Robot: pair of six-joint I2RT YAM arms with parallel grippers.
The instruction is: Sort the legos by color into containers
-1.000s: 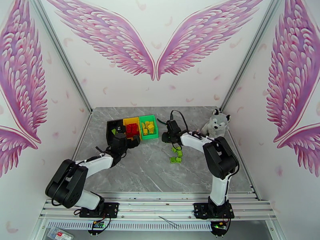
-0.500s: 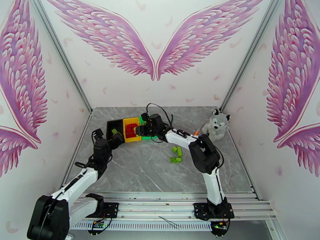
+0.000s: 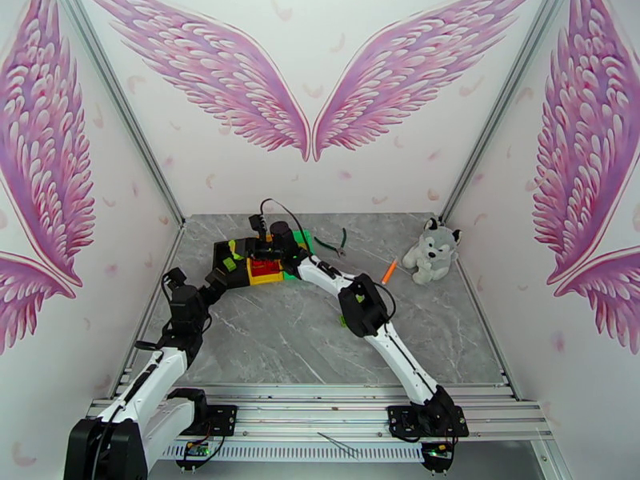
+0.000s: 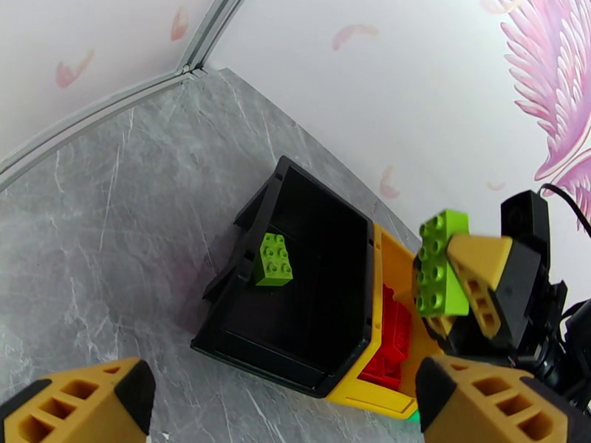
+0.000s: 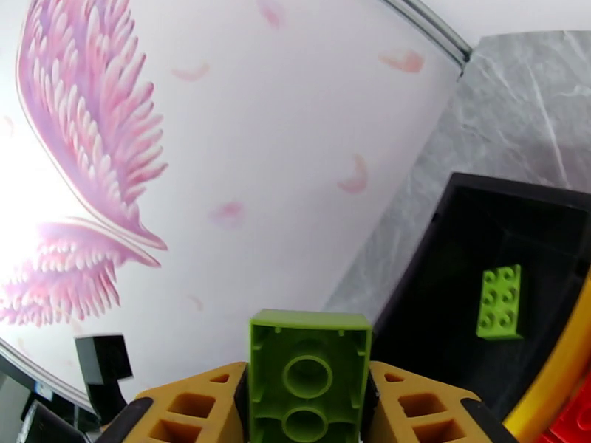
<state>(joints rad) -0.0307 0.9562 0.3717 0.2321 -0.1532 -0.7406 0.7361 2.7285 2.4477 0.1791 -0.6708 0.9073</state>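
Note:
My right gripper is shut on a lime green lego, holding it above the seam between the black bin and the yellow bin. The left wrist view shows this held lego from the side. One lime lego lies inside the black bin. Red legos fill the yellow bin. The right arm largely hides the green bin. My left gripper stands open and empty just short of the black bin's near side.
Green-handled pliers lie to the right of the bins. To the right are a thin orange stick and a husky plush. A lime lego peeks out beside the right arm's elbow at mid-table.
The right arm swung left from the loose green legos to above the bins, carrying a lime lego. The left arm drew back from the bins toward the left and near side.

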